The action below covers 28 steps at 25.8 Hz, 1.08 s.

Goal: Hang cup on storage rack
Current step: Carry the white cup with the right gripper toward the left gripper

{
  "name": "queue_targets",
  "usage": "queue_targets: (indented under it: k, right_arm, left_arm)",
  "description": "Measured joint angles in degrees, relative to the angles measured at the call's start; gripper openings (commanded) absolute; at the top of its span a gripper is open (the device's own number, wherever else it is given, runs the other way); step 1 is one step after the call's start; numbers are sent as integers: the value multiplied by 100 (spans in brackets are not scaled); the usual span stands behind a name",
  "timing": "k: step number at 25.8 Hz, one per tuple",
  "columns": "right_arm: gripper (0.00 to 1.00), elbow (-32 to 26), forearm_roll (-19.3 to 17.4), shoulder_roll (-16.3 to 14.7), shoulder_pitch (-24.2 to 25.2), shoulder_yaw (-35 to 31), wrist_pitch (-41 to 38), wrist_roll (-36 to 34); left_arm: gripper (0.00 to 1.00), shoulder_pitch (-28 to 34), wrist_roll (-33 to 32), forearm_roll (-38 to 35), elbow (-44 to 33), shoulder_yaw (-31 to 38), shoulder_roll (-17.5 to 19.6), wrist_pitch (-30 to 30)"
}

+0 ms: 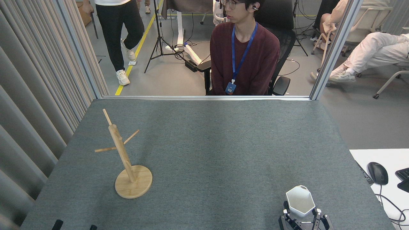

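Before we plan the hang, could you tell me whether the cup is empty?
Empty: the cup stands upright, and its open hexagonal mouth shows only bare white inside.

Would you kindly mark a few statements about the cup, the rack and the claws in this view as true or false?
1. The white faceted cup hangs on a peg of the rack. False: it is at the near right of the grey felt table, apart from the rack.
2. The light wooden mug rack stands upright at the left, its pegs bare. True.
3. The right claw has fingers on both sides of the cup's lower body. True.
4. The left claw holds the rack's post. False: only its two dark tips show at the bottom edge, touching nothing.
5. A black computer mouse lies on the grey table. False: it lies on a white surface beside it.
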Motion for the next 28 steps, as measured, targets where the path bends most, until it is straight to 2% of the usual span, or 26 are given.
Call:
queue_targets:
  k: [4, 6, 8, 10, 14, 17, 19, 22, 28]
  right_arm:
    - [55, -130, 17, 28, -76, -15, 0, -29]
    - [55, -298, 13, 42, -230, -10, -2, -32]
    - [55, -438, 69, 93, -477, 67, -3, -51]
    - [55, -526, 245, 265, -765, 387, 20, -48]
    - [55, -667, 867, 779, -1076, 1308, 207, 16]
    - [55, -818, 1349, 1094, -990, 2106, 325, 24]
    - [55, -906, 1525, 1186, -822, 2511, 427, 26]
    - [56, -1013, 1642, 1232, -515, 2934, 514, 55]
    - [56, -1159, 1711, 1192, -88, 3160, 567, -34]
  left_arm:
    - [100, -91, 106, -22, 2, -63, -40, -13]
    - [100, -230, 135, -118, 51, -353, -32, -22]
    - [100, -429, 138, -425, 161, -925, -33, -25]
    - [100, -657, 143, -913, 317, -1521, -111, -6]
    - [100, -1148, 150, -1964, 744, -2503, -496, 97]
    - [100, -1371, 150, -2420, 972, -2909, -670, 192]
    - [100, -1439, 144, -2548, 1051, -3041, -713, 236]
    - [100, -1484, 140, -2621, 1099, -3119, -732, 263]
    - [100, -1504, 134, -2641, 1117, -3136, -735, 283]
